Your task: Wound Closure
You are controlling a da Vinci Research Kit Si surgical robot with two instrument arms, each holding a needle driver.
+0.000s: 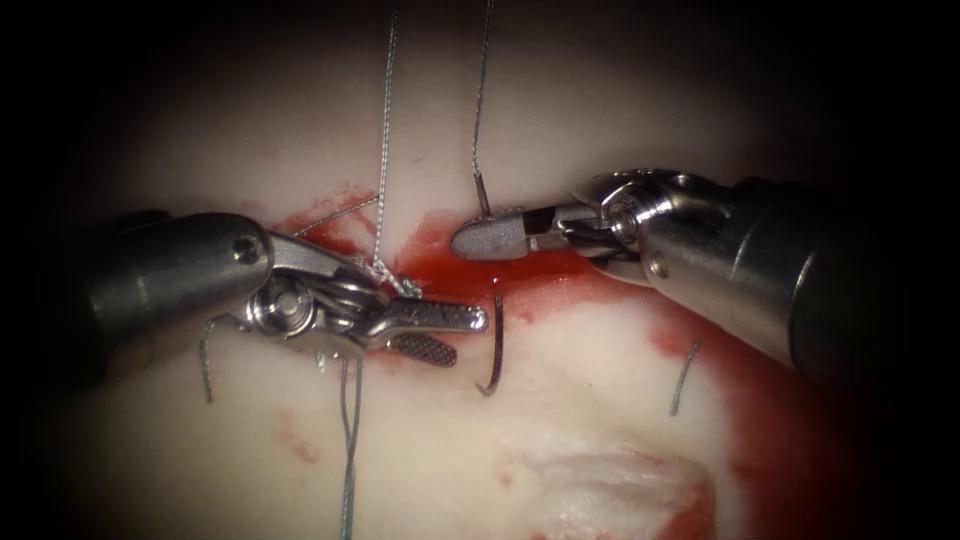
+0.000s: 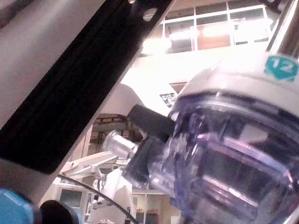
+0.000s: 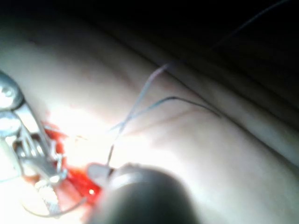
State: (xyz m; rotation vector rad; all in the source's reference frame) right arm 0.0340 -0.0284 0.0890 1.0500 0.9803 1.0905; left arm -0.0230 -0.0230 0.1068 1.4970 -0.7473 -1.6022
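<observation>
Endoscope view: tissue (image 1: 600, 400) is pale, glossy pork belly w/ a red, wet cut (image 1: 500, 270) running across the middle; red fluid (image 1: 790, 420) smeared along it and pooled toward the right. Needle (image 1: 496, 345) is a thin dark curved wire, standing in the tissue just below the cut, between the two tools; it goes in at the cut's edge, lower hooked end lies free on the surface. Left gripper (image 1: 450, 335): polished steel, ribbed inner faces, jaws parted a little, nothing between them, tips just left of the needle. Right gripper (image 1: 480, 238): smooth metal, jaws closed over the cut; the needle's dark rear end, with the thread attached, sits at its upper edge but can't tell if it's pinched. Thread (image 1: 385, 130) is fine, grey, twisted; strands rise upward from the cut, another trails down below the left tool. Short cut ends of thread (image 1: 685, 378) lie on the tissue at right and far left. Right wrist view: thread (image 3: 140, 100) arcs over the pale tissue (image 3: 210, 154), left gripper (image 3: 44, 179) beside the red fluid (image 3: 79, 179).
</observation>
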